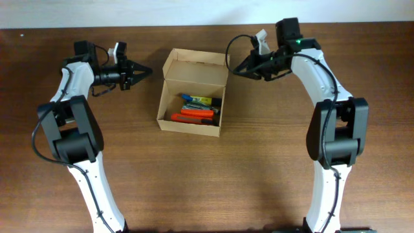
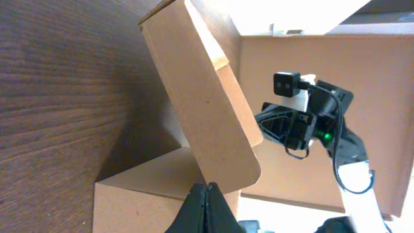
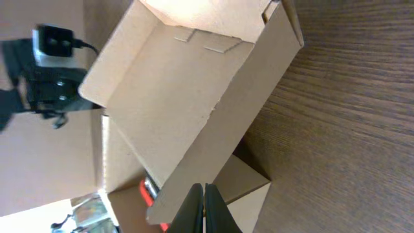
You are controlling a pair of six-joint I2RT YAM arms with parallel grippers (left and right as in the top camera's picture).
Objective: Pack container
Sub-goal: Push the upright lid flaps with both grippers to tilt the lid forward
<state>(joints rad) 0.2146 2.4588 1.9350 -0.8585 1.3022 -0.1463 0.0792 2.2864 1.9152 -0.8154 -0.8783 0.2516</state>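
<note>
Container (image 1: 191,127) sits mid-tabletop (image 1: 259,168), between the two arms. Flap lid (image 1: 196,66) is folded back beyond the far edge, with the box open to the overhead view. Inside are orange pen-like items (image 1: 194,115) and a blue-and-yellow piece (image 1: 197,100); the rest is too small to identify.

Left hand (image 1: 145,71): fingers pressed together, holding nothing, tip aimed at the lid's left side with a clear gap. Right hand (image 1: 234,68): also fully closed and empty, tip just beside the lid's right corner. Contact is uncertain from overhead, and the wrist view suggests a small gap.

Judgement: the packing looks mostly done, and closing the flap is the likely step in hand.

Risks:
- The box is light cardboard. A sideways push from one hand could slide or turn it on the tabletop instead of folding the flap.
- Pushing low on the flap could tip the box forward.
- Contents may sit proud of the rim, which the pictures don't show. If they do, the flap could jam or spring back.
- The narrow closed tips could slip off the flap's edge.
</note>
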